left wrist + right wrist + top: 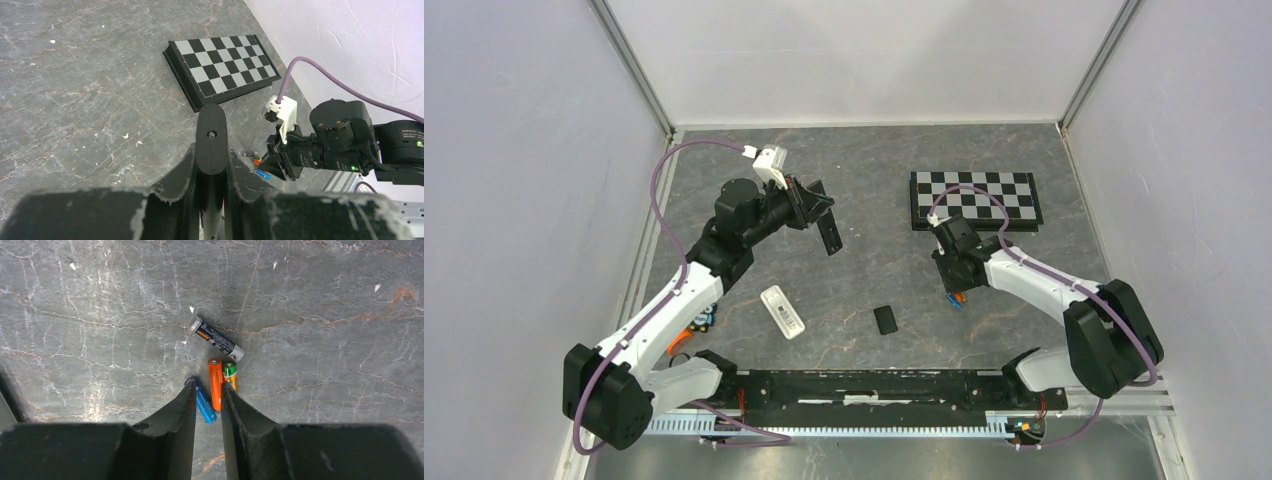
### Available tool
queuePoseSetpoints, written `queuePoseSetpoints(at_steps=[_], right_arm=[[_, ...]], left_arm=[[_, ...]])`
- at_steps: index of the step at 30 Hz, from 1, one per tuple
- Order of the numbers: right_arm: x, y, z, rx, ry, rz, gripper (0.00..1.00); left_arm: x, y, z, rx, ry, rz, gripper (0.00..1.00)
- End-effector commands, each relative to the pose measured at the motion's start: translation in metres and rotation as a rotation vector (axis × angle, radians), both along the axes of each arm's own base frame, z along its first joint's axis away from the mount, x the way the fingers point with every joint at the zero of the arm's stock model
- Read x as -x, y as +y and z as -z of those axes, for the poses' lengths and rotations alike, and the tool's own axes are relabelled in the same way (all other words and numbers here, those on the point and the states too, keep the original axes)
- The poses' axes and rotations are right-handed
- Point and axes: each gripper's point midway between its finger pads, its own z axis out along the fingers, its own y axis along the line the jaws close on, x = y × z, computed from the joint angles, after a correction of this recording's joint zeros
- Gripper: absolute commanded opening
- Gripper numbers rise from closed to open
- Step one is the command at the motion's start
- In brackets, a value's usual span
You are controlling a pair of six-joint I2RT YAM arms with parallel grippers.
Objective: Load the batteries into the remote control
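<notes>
My left gripper [821,212] is shut on a slim black remote [832,236] and holds it raised above the table; in the left wrist view the remote [212,131] stands between the fingers. Several batteries lie together on the table [959,298]: blue [205,402], orange [215,380], green-gold [230,372] and black [216,339]. My right gripper [208,386] is open just over them, its fingertips to either side of the blue and orange ones. The batteries also show in the left wrist view [257,162].
A white oblong device [782,311] and a small black cover [885,319] lie on the table near the front middle. A folded chessboard [974,200] lies at the back right. White walls enclose the table.
</notes>
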Motion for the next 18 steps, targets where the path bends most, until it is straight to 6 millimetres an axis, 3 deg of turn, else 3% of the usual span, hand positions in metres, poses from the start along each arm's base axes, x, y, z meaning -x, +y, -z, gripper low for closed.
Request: queuePoseSetpoints(at_steps=[1,18], right_arm=[[-0.007,-0.001,0.004,0.009,-0.026,0.022,0.29],[-0.002,-0.006,0.023,0.031,0.005,0.024,0.24]], left_arm=[[-0.005,-0.003,-0.023,0.001,-0.083,0.023,0.02],[-0.006,-0.005,-0.024,0.003,-0.079,0.027,0.02]])
